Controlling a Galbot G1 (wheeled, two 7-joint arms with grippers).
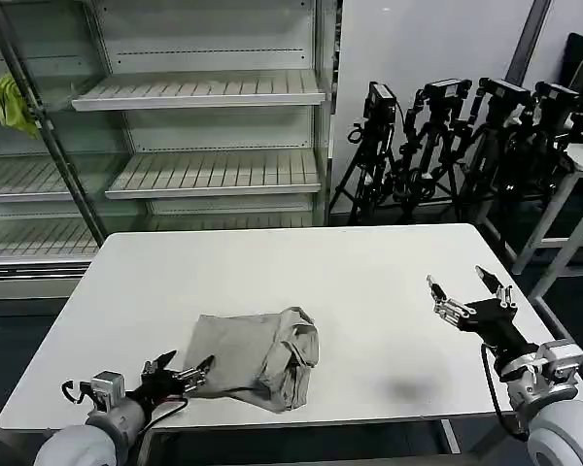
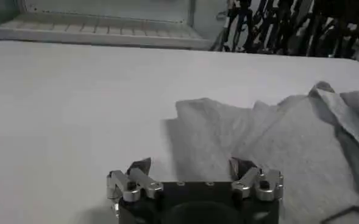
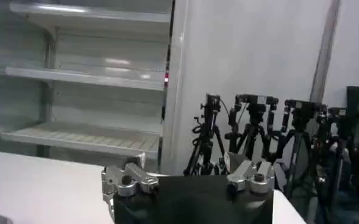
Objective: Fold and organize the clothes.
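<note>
Light grey T-shirt [image 1: 257, 359] folded into a rough, mostly flat rectangle on the white bench [image 1: 369, 282], near the front edge, left of centre. Folded over itself with one flap turned up on its right side; chest print and collar strip hidden in the folds, sleeves not to be told apart. Seen closer from the left wrist: a creased grey edge of the T-shirt [image 2: 277, 140] lying flat against the bench surface, the far part cut off by the frame.

Left pincer [image 1: 182, 374] low at the shirt's near left corner, fingers apart, tips just beside the cloth; whether touching cannot be told. From its own wrist, left pincer [image 2: 194, 170] open over the hem, with bare bench [image 2: 75, 109] beyond.

Right pincer [image 1: 466, 296] raised above the bench's right part, well apart from the shirt, fingers spread. From its own wrist, right pincer [image 3: 188, 176] open, fingertips in view, facing shelves [image 3: 81, 137] and tripods [image 3: 258, 131].
</note>
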